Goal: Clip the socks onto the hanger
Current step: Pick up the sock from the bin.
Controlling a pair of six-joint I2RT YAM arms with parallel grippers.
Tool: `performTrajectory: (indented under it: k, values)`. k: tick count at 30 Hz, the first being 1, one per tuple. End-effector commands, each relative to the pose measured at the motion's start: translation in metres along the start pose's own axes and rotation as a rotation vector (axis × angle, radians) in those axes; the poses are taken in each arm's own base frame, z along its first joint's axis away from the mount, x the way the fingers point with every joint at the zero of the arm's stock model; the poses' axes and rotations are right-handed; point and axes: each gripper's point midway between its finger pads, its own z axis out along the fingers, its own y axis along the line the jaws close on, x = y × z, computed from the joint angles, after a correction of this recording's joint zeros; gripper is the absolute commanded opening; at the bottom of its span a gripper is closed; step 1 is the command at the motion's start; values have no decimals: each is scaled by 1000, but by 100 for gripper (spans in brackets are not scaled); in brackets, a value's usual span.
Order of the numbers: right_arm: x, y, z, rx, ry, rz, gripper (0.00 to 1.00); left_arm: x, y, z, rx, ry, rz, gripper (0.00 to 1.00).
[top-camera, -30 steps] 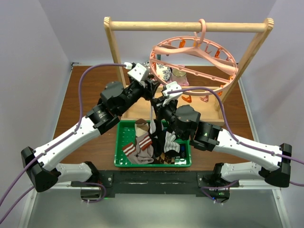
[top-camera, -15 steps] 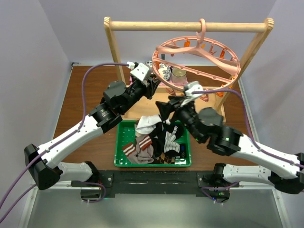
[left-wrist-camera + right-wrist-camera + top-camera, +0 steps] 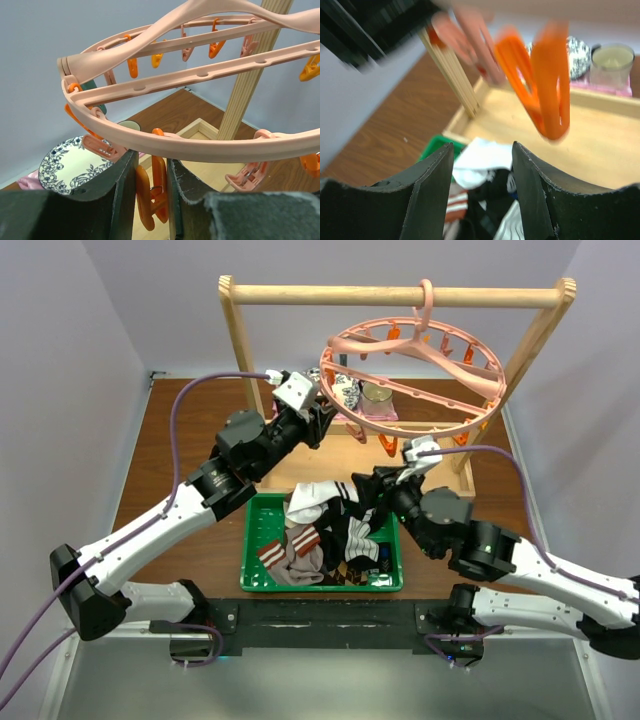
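The pink round hanger (image 3: 412, 368) hangs by its hook from the wooden rack. My left gripper (image 3: 322, 424) reaches up to the ring's near-left rim (image 3: 200, 146). In the left wrist view its jaws (image 3: 150, 161) are shut on an orange clip (image 3: 142, 200) that hangs below the rim. The socks (image 3: 320, 540) lie heaped in a green basket (image 3: 247, 552), with a white sock (image 3: 314, 497) draped over the far edge. My right gripper (image 3: 366, 486) hovers over the basket's far right corner, open and holding nothing. Its wrist view shows the white sock (image 3: 482, 159) below the fingers and a blurred orange clip (image 3: 542, 90) ahead.
The light wooden rack (image 3: 400, 295) stands on a shallow wooden tray (image 3: 445, 478) behind the basket. A blue-patterned bowl (image 3: 345, 392) and a cup (image 3: 378, 393) sit at the back under the ring. Purple cables loop over both arms.
My right gripper has opened and let go of the white sock, which dropped onto the basket; that arm swung right and down. My left gripper has shut on the orange clip.
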Motion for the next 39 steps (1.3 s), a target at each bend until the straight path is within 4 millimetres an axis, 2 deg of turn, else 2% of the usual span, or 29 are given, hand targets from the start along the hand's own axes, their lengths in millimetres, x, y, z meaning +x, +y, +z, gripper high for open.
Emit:
performTrajectory:
  k: [1,3,4,6,10,16,17,18,19,21,22,23,24,26,29,32,39]
  values:
    - [34,-5,5,33,63,39,54,-32,9,-8,-31,-90,-8,0]
    - [68,-3,12,42,120,84,54,-32,9,-8,-27,-90,-11,0]
    - [84,-8,14,91,144,145,54,-32,8,-8,-23,-90,-11,0]
    - [106,-18,17,162,171,181,58,-32,8,-8,-23,-86,-11,0]
    - [149,-38,16,280,172,377,61,-33,7,-8,-15,-84,-14,0]
    - [179,-48,11,344,152,674,70,-33,5,-8,-3,-83,-14,0]
    - [182,-51,12,345,144,723,71,-34,3,-9,4,-85,-18,0]
    - [175,-47,16,310,113,802,72,-34,1,-9,10,-85,-24,0]
    - [187,-54,15,308,109,845,73,-33,2,-8,12,-82,-23,0]
    - [170,-53,21,249,46,986,73,-33,0,-8,18,-79,-24,0]
    - [177,-63,21,266,30,1040,73,-33,0,-9,19,-79,-27,0]
    - [166,-59,24,225,-8,1102,73,-33,0,-9,21,-79,-29,0]
    - [165,-60,25,212,-11,1130,73,-33,-1,-9,23,-79,-30,0]
    - [164,-63,31,210,-26,1160,73,-32,-1,-9,26,-77,-30,0]
    - [147,-55,40,152,-48,1206,72,-31,-2,-10,32,-74,-30,0]
    - [142,-49,48,125,-48,1236,72,-30,-2,-11,32,-74,-30,0]
    - [141,-43,63,113,-28,1301,72,-31,-3,-12,36,-77,-25,0]
